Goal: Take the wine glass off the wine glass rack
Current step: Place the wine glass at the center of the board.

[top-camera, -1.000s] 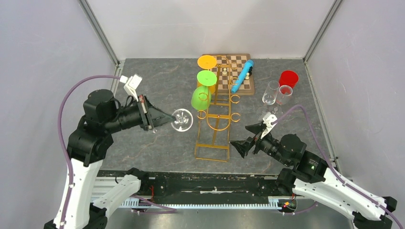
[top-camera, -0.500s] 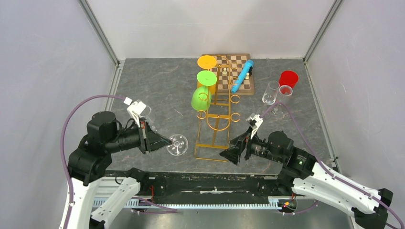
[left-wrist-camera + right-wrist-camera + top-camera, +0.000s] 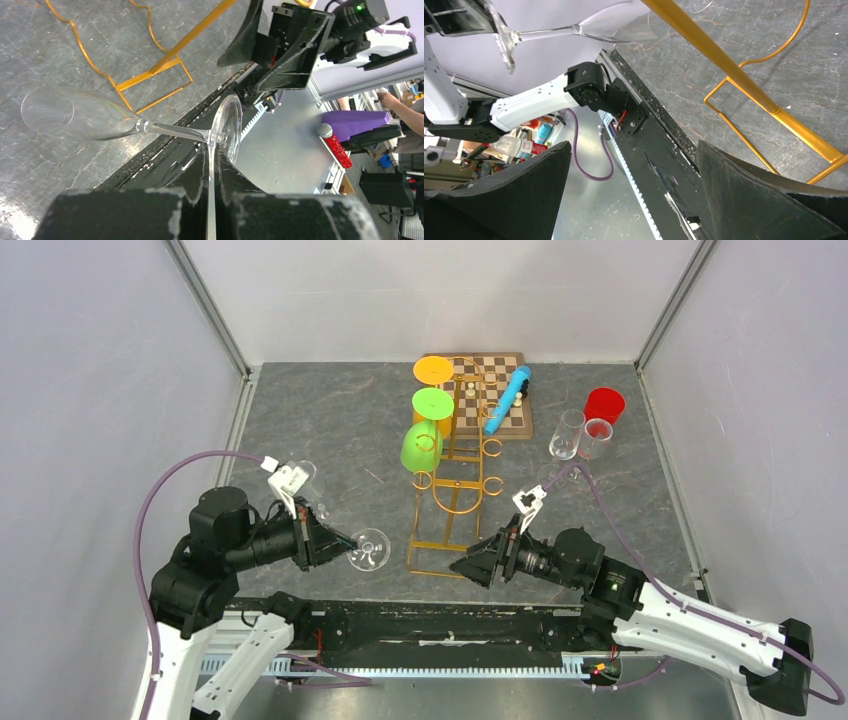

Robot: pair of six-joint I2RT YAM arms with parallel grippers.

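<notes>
A clear wine glass (image 3: 368,548) is held clear of the rack near the table's front edge, left of the gold base. My left gripper (image 3: 345,543) is shut on the rim of its foot. In the left wrist view the fingers (image 3: 200,165) pinch the foot disc of the wine glass (image 3: 227,125), and stem and bowl reach left over the floor. The gold wine glass rack (image 3: 450,500) stands mid-table with green and orange glasses on it. My right gripper (image 3: 465,568) is open and empty by the rack's near right corner, its jaws wide apart (image 3: 633,145). The glass (image 3: 549,32) shows at the top left there.
A green glass (image 3: 420,445), a green foot (image 3: 433,402) and an orange foot (image 3: 433,368) hang on the rack's left side. Behind lie a chessboard (image 3: 490,390) and a blue tube (image 3: 508,398). A red cup (image 3: 604,403) and two clear glasses (image 3: 567,433) stand right.
My left arm has carried the clear glass away from the rack toward the near edge. The right arm has swung left, closer to the rack's near corner, still open.
</notes>
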